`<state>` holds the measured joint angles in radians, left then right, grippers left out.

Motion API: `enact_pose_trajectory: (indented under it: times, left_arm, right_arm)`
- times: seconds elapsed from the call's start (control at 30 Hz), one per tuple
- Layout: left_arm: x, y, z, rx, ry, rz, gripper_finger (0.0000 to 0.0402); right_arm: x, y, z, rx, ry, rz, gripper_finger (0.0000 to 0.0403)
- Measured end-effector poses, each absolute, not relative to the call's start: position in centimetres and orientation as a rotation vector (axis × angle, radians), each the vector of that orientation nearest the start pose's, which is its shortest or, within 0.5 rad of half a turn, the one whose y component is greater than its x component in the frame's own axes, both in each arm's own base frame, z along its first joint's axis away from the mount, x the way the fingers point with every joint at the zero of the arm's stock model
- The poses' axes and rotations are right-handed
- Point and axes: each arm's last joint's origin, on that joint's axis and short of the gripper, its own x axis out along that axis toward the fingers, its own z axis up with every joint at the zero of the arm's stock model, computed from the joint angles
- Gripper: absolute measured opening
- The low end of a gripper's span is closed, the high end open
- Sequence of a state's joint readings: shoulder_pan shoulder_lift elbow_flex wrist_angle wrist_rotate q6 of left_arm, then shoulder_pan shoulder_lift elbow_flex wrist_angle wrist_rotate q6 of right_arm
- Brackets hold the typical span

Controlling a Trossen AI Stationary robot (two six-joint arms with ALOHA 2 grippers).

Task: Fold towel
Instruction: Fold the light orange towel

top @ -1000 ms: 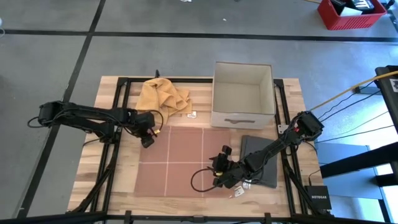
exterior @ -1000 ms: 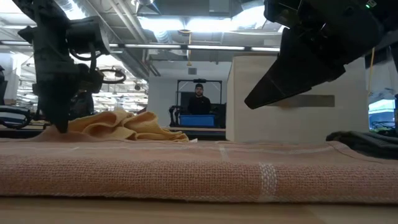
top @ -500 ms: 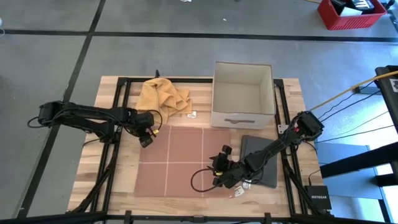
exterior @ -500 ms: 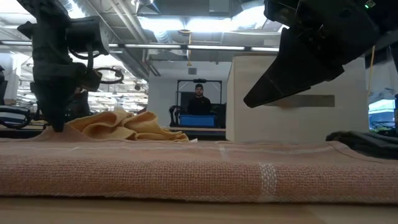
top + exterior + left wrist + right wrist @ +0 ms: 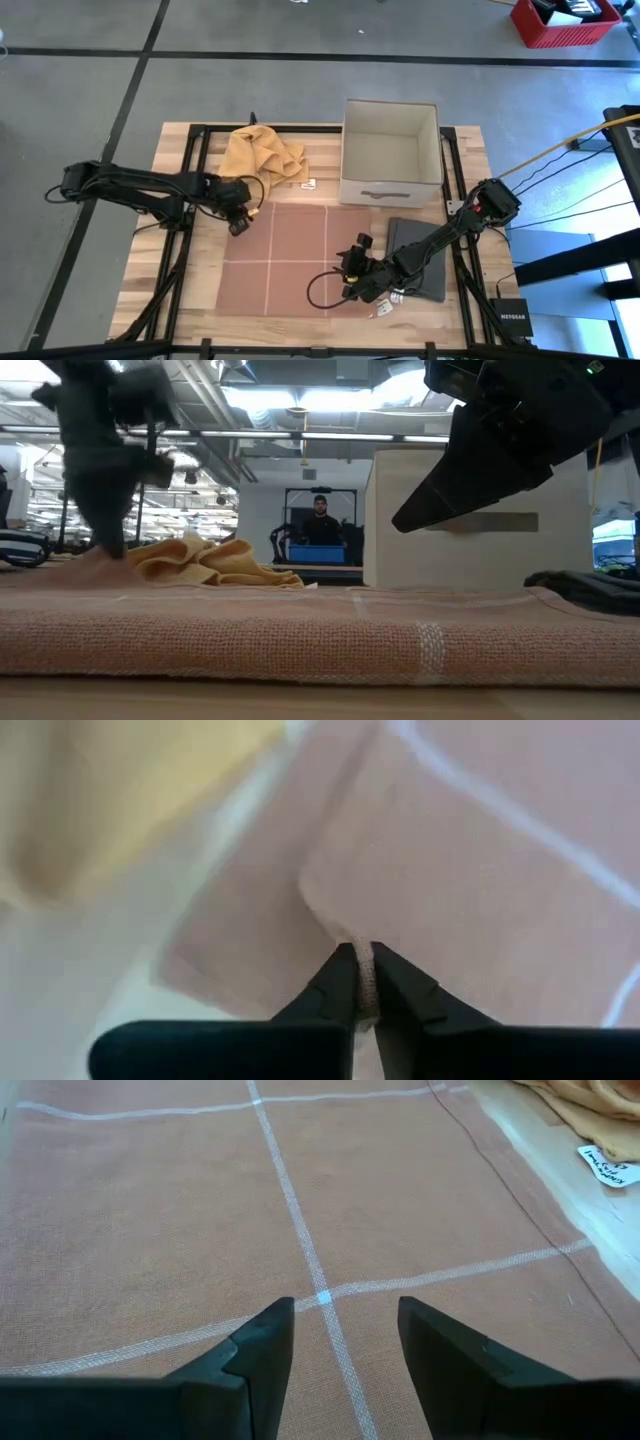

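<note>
A pinkish-brown towel with white cross lines lies spread flat on the wooden table. My left gripper is at its far left corner, shut on that corner. My right gripper hovers open above the towel near its right edge, touching nothing. In the low view it is the big dark shape on the right, clear of the towel. My left gripper pinches the towel's far left corner between its two fingers, as a thin raised fold of cloth. The fingers come from above, pointing steeply down. The corner is lifted a little, and the cloth slopes away to the flat part on the table.
A crumpled yellow cloth lies just beyond the held corner. A white open box stands at the far right. A dark grey folded cloth lies right of the towel. A paper tag lies near the box.
My left gripper has taken hold of the towel's far left corner, risen a little and shifted slightly toward the table's right. The corner has come up with it, while the rest of the towel stays flat.
</note>
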<state>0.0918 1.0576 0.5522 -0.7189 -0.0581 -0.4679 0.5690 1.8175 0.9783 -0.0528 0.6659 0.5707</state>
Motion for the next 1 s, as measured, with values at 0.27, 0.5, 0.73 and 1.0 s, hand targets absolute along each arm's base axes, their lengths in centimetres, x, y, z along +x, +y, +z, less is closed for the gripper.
enact_pose_trajectory:
  times: [0.27,0.5,0.73,1.0]
  left_arm:
    - [16.6,2.7,18.7,-0.204,1.055,0.720,0.0009]
    - [15.9,3.4,16.0,-0.225,1.074,0.789,0.0011]
    - [16.4,3.8,16.4,-0.148,1.051,0.760,0.0021]
    - [16.3,4.8,17.4,-0.025,1.072,0.857,0.0007]
  right_arm:
    - [30.4,17.3,14.7,0.028,0.665,-0.288,0.0184]
    - [30.4,17.3,14.7,0.028,0.665,-0.288,0.0184]
    - [30.4,17.3,14.7,0.028,0.665,-0.288,0.0184]
    - [30.4,17.3,14.7,0.028,0.665,-0.288,0.0184]
